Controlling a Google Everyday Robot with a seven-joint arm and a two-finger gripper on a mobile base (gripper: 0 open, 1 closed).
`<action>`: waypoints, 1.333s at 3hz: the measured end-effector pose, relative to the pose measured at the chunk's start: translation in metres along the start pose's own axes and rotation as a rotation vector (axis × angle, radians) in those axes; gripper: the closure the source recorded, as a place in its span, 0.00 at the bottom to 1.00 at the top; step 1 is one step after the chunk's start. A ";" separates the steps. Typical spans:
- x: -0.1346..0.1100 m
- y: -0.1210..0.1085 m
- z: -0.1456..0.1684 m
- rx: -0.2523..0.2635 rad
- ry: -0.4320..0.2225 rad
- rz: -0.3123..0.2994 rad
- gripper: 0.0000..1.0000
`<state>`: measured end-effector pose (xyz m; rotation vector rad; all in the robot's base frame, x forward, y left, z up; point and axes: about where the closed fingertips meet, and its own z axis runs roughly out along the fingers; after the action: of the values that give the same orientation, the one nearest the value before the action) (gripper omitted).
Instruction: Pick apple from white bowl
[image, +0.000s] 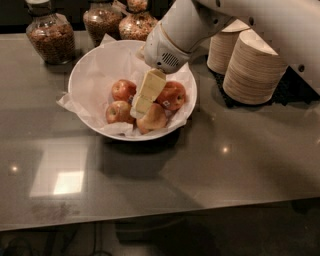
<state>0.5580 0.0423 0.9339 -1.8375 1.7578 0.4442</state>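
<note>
3 jars (48, 37) stand along the tabletop's back-left edge. Just in front, the bowl (85, 70) holds 4 apples (123, 90). The gripper (139, 107) dips in between them, tip by the front apple; open or closed, can't tell. 2 paper stacks (252, 70) sit back right.
</note>
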 end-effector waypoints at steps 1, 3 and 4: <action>-0.003 -0.004 -0.001 0.008 0.007 -0.011 0.05; 0.005 -0.001 -0.007 0.026 0.015 0.008 0.31; 0.014 0.004 -0.010 0.028 0.021 0.020 0.30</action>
<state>0.5539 0.0254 0.9328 -1.8127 1.7896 0.4072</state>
